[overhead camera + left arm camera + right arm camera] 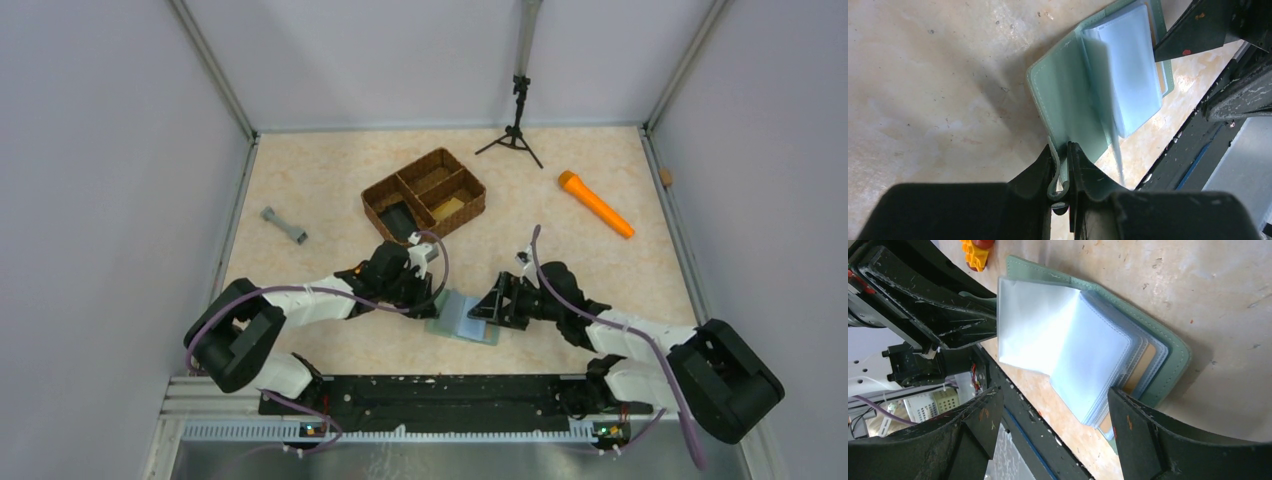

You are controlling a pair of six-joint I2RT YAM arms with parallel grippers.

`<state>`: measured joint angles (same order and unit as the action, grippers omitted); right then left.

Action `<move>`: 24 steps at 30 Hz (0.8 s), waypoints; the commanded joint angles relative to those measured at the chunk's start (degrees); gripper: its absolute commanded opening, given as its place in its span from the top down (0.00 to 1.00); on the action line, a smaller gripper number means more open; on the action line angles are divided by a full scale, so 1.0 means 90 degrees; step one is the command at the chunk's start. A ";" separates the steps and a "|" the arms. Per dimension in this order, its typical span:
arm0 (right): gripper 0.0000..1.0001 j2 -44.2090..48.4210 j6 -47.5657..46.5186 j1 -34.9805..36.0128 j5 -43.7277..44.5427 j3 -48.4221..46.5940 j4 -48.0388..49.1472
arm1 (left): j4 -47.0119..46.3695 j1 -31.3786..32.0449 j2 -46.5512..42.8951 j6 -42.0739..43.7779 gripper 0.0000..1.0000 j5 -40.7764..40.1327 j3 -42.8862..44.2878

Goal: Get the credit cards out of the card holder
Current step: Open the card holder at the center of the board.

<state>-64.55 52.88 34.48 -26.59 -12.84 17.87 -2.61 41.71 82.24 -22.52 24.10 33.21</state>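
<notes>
Grip of left end effector [1062, 156] on card holder [1063, 100] cover; right end effector [1050, 401] wide open.

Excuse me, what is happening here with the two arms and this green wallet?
The left gripper pinches the cover edge of the card holder and holds it open on the table. The right gripper, jaws wide, is at the pale blue pockets, which fan upward. I see nothing pulled out of them yet.
</notes>
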 commanded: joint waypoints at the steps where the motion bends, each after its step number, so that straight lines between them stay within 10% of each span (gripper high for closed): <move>1: 0.22 -0.0241 0.0088 0.0232 0.0122 -0.0192 0.0284 | -0.0286 0.0033 -0.0009 0.0073 1.00 0.0198 -0.0002; 24: 0.22 -0.1450 0.0355 0.0731 0.0115 -0.1188 0.1163 | -0.0336 0.0033 0.0020 0.0051 1.00 0.0339 -0.0017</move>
<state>-76.40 56.21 39.62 -26.17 -20.03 24.12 -2.96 41.01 82.28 -22.28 23.44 33.21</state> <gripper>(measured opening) 0.780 0.171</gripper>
